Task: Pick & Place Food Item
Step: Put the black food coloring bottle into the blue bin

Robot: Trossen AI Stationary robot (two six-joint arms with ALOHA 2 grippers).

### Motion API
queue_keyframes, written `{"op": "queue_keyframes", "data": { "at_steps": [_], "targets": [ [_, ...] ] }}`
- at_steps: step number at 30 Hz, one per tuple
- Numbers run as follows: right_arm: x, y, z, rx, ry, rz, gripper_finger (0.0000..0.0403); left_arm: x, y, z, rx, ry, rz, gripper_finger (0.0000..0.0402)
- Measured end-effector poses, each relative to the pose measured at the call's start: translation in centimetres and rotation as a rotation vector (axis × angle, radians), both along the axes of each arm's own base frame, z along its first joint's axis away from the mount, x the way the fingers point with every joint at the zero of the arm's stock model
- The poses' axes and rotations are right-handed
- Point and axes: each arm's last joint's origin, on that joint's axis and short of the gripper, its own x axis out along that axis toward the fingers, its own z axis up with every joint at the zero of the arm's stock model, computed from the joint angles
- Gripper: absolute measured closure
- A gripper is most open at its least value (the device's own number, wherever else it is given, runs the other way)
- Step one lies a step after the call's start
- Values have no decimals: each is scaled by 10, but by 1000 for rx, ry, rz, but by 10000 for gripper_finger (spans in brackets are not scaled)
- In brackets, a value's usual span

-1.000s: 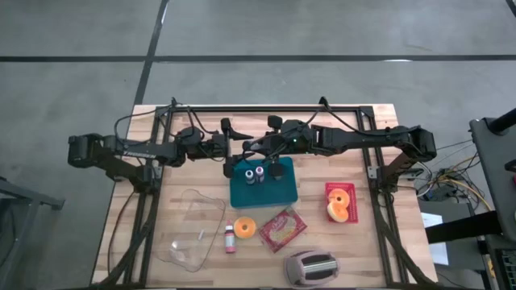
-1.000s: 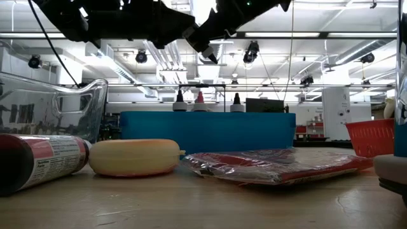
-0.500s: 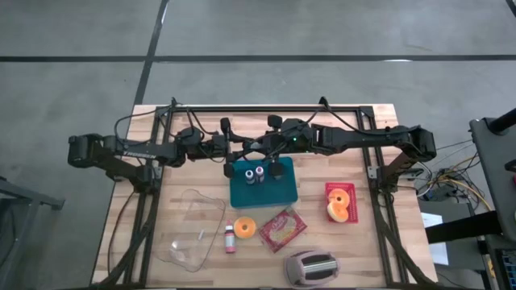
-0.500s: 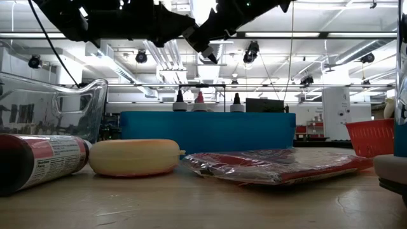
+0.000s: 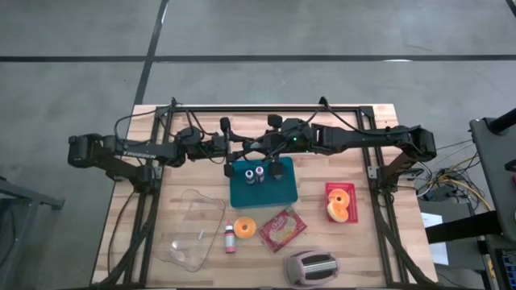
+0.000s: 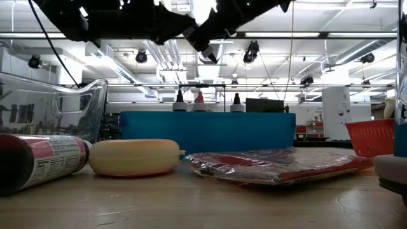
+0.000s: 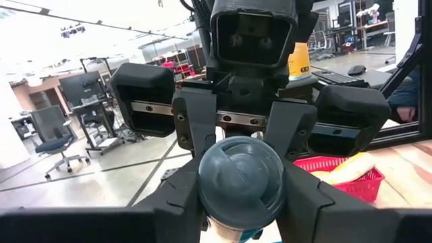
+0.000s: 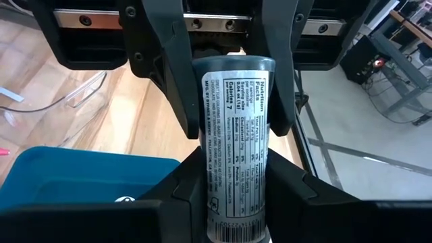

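Observation:
A grey-capped bottle [image 8: 233,135] with a printed label hangs level in the air over the far edge of the teal bin [image 5: 284,193]. My left gripper [image 5: 246,148] and my right gripper [image 5: 268,148] meet there nose to nose, each shut on one end of the bottle. In the left wrist view the bottle's round cap [image 7: 239,177] faces the camera. Three small bottles [image 5: 261,172] stand inside the bin. My left gripper pinches the bottle's cap end [image 8: 233,66] between its two fingers [image 8: 165,74]. It comes level from the table's left, its fingers lying along the bottle. The bottle is level and clear of the bin. My right gripper pinches the bottle's bottom end [image 8: 233,216] between its two fingers [image 8: 177,196]. It comes from the table's right, slanting slightly down, with the fingers along the bottle. The label side faces the wrist camera.
Nearer the front lie a clear container [image 5: 193,229], a small pink bottle [image 5: 230,238], a yellow round item [image 5: 245,227], a red packet [image 5: 282,228] and a grey toaster [image 5: 310,267]. A red basket [image 5: 330,192] with yellow food sits at the right.
My left gripper's fingers have closed in on the bottle's cap end and taken hold. Both arms and the bottle have stayed where they were.

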Motion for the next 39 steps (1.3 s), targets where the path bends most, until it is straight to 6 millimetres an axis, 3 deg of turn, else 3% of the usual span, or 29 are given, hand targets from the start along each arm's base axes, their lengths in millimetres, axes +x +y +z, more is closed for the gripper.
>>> {"op": "queue_keyframes", "data": {
  "at_steps": [25,39],
  "targets": [
    [0,1,0,37,-2,-5,259,-3,-1,4,20,-12,-28,270],
    [-5,1,-9,91,88,-40,205,-11,-3,5,17,-10,-23,271]
  ]
}}
